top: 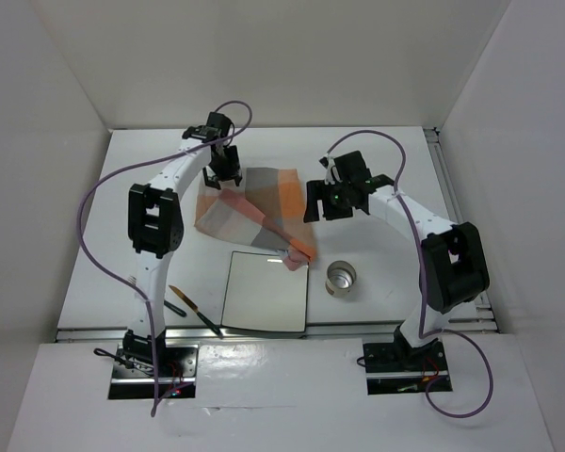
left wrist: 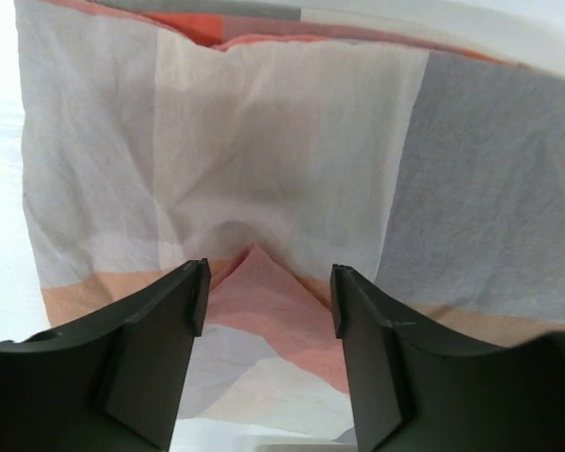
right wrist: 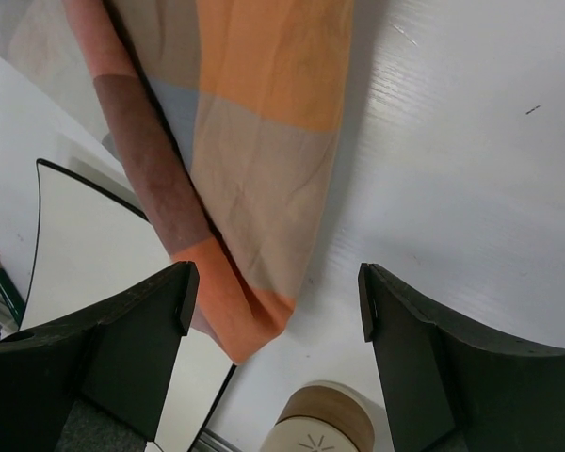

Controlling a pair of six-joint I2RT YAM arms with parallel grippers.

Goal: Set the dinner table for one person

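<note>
Across the whole scene spreads the dinner table, matte white, bearing everything else. At its middle lies a crumpled checked cloth, one corner reaching onto the far right corner of a square white plate nearer the front. The left gripper hangs over the cloth's far left part, jaws spread, pinching nothing. The right gripper hangs just beside the cloth's right edge, jaws likewise spread and empty. A small metal cup stands right of the plate; two utensils lie left of it.

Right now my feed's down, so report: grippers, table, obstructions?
Left gripper open above checked cloth. Right gripper open, empty. Cloth corner overlaps plate on dinner table.
</note>
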